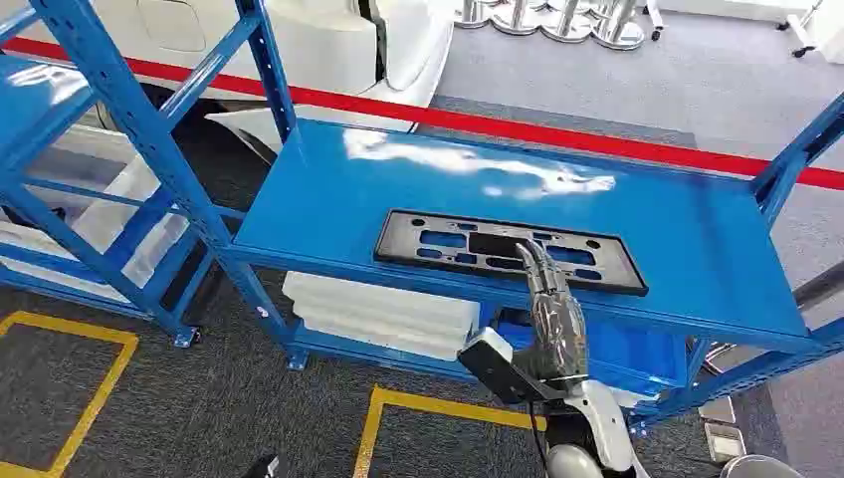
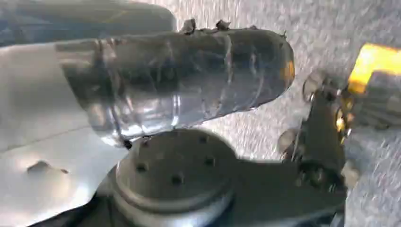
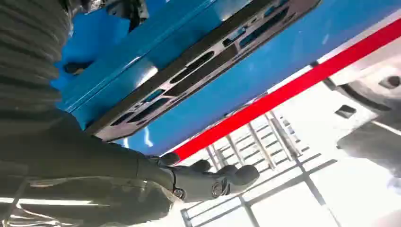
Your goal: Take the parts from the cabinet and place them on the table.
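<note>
Plate frame point(image 1: 511, 250) flat on shelf point(image 1: 328, 199), near front edge; right hand point(image 1: 553, 317) before it.

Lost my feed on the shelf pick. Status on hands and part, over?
Right hand reaching over the shelf edge, fingers extended at the black plate frame, no grip yet. Frame lies flat on the blue shelf. Left hand hangs low, holding nothing visible. Nothing blocking.

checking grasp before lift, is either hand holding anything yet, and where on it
Nothing is held. The right hand reaches over the near edge of the black plate frame, fingers extended; the left hand grips nothing.
</note>
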Available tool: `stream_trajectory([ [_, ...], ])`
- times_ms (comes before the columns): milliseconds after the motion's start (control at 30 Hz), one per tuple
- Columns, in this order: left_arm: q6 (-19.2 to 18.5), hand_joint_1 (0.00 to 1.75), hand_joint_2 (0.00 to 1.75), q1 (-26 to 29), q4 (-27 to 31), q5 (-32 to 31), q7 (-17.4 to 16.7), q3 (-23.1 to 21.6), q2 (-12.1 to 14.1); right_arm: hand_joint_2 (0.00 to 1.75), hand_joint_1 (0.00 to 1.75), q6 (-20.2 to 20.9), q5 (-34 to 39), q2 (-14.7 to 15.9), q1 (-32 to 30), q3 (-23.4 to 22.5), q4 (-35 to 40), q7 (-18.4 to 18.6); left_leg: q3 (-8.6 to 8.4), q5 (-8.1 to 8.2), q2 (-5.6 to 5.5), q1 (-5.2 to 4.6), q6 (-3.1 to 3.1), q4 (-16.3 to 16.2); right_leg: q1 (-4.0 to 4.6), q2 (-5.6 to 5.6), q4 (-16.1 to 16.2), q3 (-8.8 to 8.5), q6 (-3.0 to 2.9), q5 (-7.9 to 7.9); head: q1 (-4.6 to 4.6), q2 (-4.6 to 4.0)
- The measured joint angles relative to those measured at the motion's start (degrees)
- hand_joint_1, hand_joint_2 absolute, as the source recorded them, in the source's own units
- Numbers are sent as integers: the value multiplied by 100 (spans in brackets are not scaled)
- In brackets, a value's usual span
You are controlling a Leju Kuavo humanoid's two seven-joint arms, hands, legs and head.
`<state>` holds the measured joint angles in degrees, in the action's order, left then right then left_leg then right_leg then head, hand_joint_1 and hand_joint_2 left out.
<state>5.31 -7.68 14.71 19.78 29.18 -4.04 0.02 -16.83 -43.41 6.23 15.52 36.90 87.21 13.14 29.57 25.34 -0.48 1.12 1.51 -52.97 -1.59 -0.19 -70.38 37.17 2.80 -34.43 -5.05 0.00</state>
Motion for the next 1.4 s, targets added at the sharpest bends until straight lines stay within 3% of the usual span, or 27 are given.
stream_trajectory([
  [33, 7, 0, 0, 5, -2, 0, -4, -2, -35, 175, 0, 0, -122, 0, -22, 33, 31, 164, 0, 2, -4, -7, 2, -2, -1, -1, -224, 136, -6, -7, 0, 0],
  [67, 7, 0, 0, 16, -13, 0, -4, -11, -66, 175, 0, 0, -266, 0, -35, 63, 74, 342, -7, 5, -18, -12, 1, -5, 0, -1, -114, 120, -26, 149, 0, 0],
  [100, 9, 0, 0, 19, -22, 2, -4, -15, -92, 175, 0, 0, -394, 6, -34, 89, 113, 493, -13, 12, -31, -19, -4, -12, 1, 0, 242, -17, -52, 396, 0, 0],
  [167, 15, 0, 0, 21, -33, 2, -2, -26, -118, 175, 0, 2, -607, 26, -22, 127, 190, 722, -40, 34, -54, -34, -34, -20, 23, -2, 1363, -500, -169, 980, 7, 0],
  [200, 15, 0, 0, 25, -42, 4, -4, -33, -127, 175, 0, 13, -699, 28, -17, 144, 221, 815, -31, 48, -53, -53, -57, -28, 67, -9, 1665, -631, -235, 1006, 7, 0],
  [300, 17, 0, 0, 43, -55, 20, -9, -53, -135, 175, 0, 228, -1032, 61, -19, 203, 293, 1217, 0, 53, -47, -31, -163, -29, 94, -8, 1709, -637, -246, 982, -2, 0],
  [367, 20, 0, 0, 50, -63, 39, -4, -79, -135, 175, 0, 459, -1252, 120, -46, 227, 310, 1546, -29, 107, -28, -17, -229, -36, 36, -15, 1838, -710, -319, 1045, -4, 0],
  [433, 22, 0, 0, 56, -81, 57, -4, -87, -98, 175, 0, 507, -1346, 172, -78, 266, 306, 1660, 230, 455, -13, -20, -275, -595, 45, -23, 1867, -735, -346, 1047, -30, 0],
  [500, 17, 0, 0, 79, -92, 72, -4, -101, -37, 175, 0, 505, -1357, 236, -169, 299, 280, 1702, 740, 865, -13, -9, -316, -1608, 47, -29, 1864, -735, -354, 1039, -31, 0],
  [533, 17, 0, 0, 96, -103, 74, -4, -112, -4, 175, 0, 507, -1352, 264, -208, 319, 251, 1737, 907, 911, -12, -4, -337, -1905, 44, -29, 1858, -733, -357, 1034, -33, 0],
  [567, 20, 0, 0, 113, -107, 77, -4, -120, 22, 175, 0, 507, -1337, 291, -242, 337, 225, 1768, 926, 810, -10, 14, -356, -1892, 38, -26, 1848, -734, -348, 1025, -31, 0],
  [600, 20, 0, 0, 119, -114, 83, 2, -125, 31, 175, 0, 501, -1304, 324, -270, 358, 188, 1809, 824, 605, -5, 35, -377, -1636, 28, -11, 1829, -735, -328, 1011, -33, 0],
  [667, 37, 0, 0, 114, -127, 87, 2, -127, 55, 175, 0, 470, -1291, 383, -329, 393, 116, 1890, 346, 62, 14, 82, -423, -628, -15, 6, 1732, -733, -257, 945, -31, 0],
  [700, 44, 0, 0, 115, -131, 87, 0, -129, 61, 175, 0, 440, -1298, 424, -359, 413, 74, 1942, 166, 75, -1, 107, -460, -291, -6, 11, 1667, -715, -196, 899, -46, 0],
  [767, 44, 0, 0, 103, -133, 90, -11, -133, 61, 175, 0, 393, -1300, 505, -411, 433, -7, 2028, 205, 100, -65, 73, -270, -293, 17, 30, 1615, -672, -121, 873, -39, 0],
  [867, 46, 0, 0, 121, -136, 94, -13, -133, 26, 175, 0, 332, -1267, 627, -521, 459, -197, 2098, 225, 77, -62, 65, -115, -296, -25, 27, 1634, -670, -40, 869, -35, 0],
  [900, 50, 0, 0, 118, -136, 94, -13, -133, -13, 175, 0, 308, -1252, 664, -545, 467, -240, 2098, 226, 71, -62, 59, -87, -296, -21, 15, 1474, -610, -37, 745, -31, 0],
  [933, 50, 0, 0, 116, -136, 94, -13, -133, -52, 175, 0, 284, -1245, 688, -556, 479, -282, 2100, 234, 69, -62, 49, -53, -296, -13, 18, 1108, -444, -38, 531, -13, 0],
  [1000, 50, 0, 0, 117, -136, 96, -17, -133, -114, 175, 0, 273, -1237, 734, -582, 498, -378, 2104, 250, 68, -59, 3, -12, -296, -10, 17, 14, 86, -41, 62, -13, 0],
  [1033, 50, 0, 0, 119, -138, 96, -22, -133, -144, 175, 0, 275, -1234, 761, -607, 505, -424, 2104, 250, 69, -60, -22, -2, -296, -6, 17, -330, 260, -59, -28, -13, 0],
  [1067, 50, 0, 0, 122, -142, 98, -22, -133, -164, 175, 0, 275, -1228, 772, -629, 518, -466, 2106, 247, 72, -62, -46, 8, -296, 4, 18, -399, 317, -91, 27, -13, 0],
  [1133, 52, 0, 0, 123, -142, 96, -22, -133, -190, 175, 0, 273, -1158, 789, -625, 538, -551, 2126, 234, 75, -71, -103, 22, -296, 55, 18, 248, 51, -219, 448, -11, 0],
  [1200, 50, 0, 0, 117, -142, 98, -24, -133, -190, 175, 0, 240, -1092, 807, -604, 557, -617, 2128, 211, 77, -75, -132, 25, -294, 176, 20, 1278, -461, -444, 883, -13, 0],
  [1233, 50, 0, 0, 114, -142, 96, -44, -136, -190, 175, 0, 190, -1062, 822, -597, 564, -656, 2130, 224, 88, -72, -175, 11, -301, 217, -18, 1479, -557, -517, 848, -31, 0],
  [1267, 57, 0, 0, 112, -142, 98, -48, -136, -199, 175, 0, 118, -1060, 826, -585, 575, -708, 2128, 229, 84, -66, -144, -8, -294, 229, -59, 1521, -554, -474, 889, -11, 0],
  [1333, 85, 0, 0, 113, -144, 120, -57, -136, -199, 175, 0, 33, -1070, 835, -584, 581, -821, 2132, 228, 77, -49, -127, -48, -275, 249, -44, 1530, -550, -465, 892, -7, 0],
  [1400, 157, 0, 0, 106, -144, 142, -116, -136, -199, 175, 0, -2, -1171, 846, -583, 583, -885, 2133, 236, 153, -32, -147, -109, -380, 173, -60, 1724, -656, -422, 982, -15, 0],
])
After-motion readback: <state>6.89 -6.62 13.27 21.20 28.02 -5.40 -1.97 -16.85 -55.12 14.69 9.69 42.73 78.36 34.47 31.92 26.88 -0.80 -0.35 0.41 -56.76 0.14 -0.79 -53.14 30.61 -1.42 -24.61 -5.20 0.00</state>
